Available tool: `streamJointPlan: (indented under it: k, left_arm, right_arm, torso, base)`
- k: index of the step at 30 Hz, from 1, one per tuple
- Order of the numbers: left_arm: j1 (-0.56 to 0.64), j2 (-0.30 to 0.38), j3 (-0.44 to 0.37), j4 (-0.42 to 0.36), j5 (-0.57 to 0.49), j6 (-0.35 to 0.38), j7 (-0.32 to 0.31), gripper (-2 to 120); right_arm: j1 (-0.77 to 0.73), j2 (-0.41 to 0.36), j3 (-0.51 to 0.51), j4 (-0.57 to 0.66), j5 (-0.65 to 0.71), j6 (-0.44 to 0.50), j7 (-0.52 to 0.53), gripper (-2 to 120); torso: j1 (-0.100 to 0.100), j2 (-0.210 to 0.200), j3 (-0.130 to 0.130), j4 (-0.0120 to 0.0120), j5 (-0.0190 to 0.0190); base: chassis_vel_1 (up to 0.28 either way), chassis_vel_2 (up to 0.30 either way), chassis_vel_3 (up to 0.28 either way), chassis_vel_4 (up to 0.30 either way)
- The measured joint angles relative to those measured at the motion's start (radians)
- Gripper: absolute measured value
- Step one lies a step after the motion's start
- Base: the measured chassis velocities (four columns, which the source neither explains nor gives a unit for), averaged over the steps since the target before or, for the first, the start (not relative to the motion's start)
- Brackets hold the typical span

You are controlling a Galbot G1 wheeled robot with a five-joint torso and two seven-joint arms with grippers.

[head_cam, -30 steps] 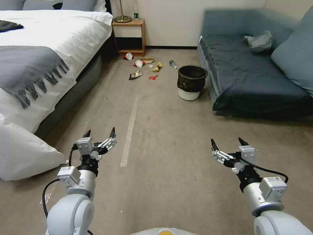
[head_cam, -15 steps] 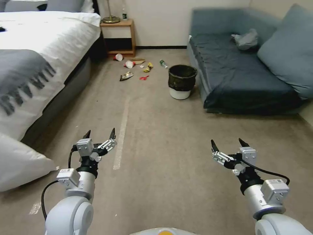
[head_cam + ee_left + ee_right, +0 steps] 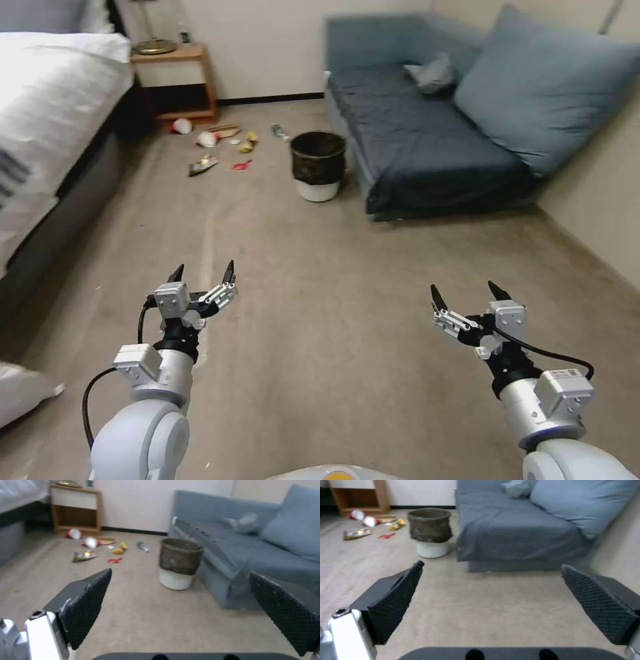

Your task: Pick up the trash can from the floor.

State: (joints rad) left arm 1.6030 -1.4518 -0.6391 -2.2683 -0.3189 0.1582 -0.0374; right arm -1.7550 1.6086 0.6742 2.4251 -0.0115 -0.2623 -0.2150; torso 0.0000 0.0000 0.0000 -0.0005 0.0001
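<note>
The trash can [image 3: 318,166] is a small round white bin with a dark liner over its rim, standing upright on the beige carpet floor [image 3: 320,287] beside the sofa's near corner. It also stands far ahead in the left wrist view [image 3: 179,563] and the right wrist view [image 3: 431,532]. My left gripper [image 3: 203,273] hangs open over the carpet at the lower left, empty. My right gripper [image 3: 465,293] is open at the lower right, also empty. Both are far short of the can.
A grey-blue sofa [image 3: 427,140] with a big cushion [image 3: 547,87] and a grey bag [image 3: 432,72] fills the right. Loose litter [image 3: 217,141] lies left of the can, before a wooden nightstand [image 3: 175,80]. The bed [image 3: 47,120] runs along the left; a wall [image 3: 600,187] closes the right.
The whole head view has swung to the right, so the bed, litter and trash can sit further left in it. Both arms keep the same pose, grippers open.
</note>
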Motion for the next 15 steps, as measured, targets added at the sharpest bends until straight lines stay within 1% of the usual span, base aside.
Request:
streamJointPlan:
  k: [3,6,15]
  left_arm:
    - [-0.005,0.001,0.0,0.005,-0.002,0.0,-0.002,100]
    - [-0.006,0.0,0.0,0.008,-0.002,0.0,-0.003,100]
    - [-0.008,-0.011,0.001,0.01,0.003,0.001,-0.005,100]
  right_arm:
    - [0.004,0.0,0.001,-0.007,-0.001,0.009,-0.008,100]
    - [0.006,0.0,0.001,-0.01,-0.001,0.012,-0.012,100]
    - [0.013,0.0,0.006,-0.02,0.009,0.025,-0.027,100]
  torso:
    - [0.0,0.0,0.0,0.0004,0.0]
    - [0.0,0.0,0.0,0.0009,-0.0001]
    - [0.0,0.0,0.0,0.0006,-0.0001]
  base:
    - [-0.03,-0.07,-0.05,-0.054]
    - [0.0,0.0,0.0,0.0]
    - [0.0,0.0,0.0,0.0]
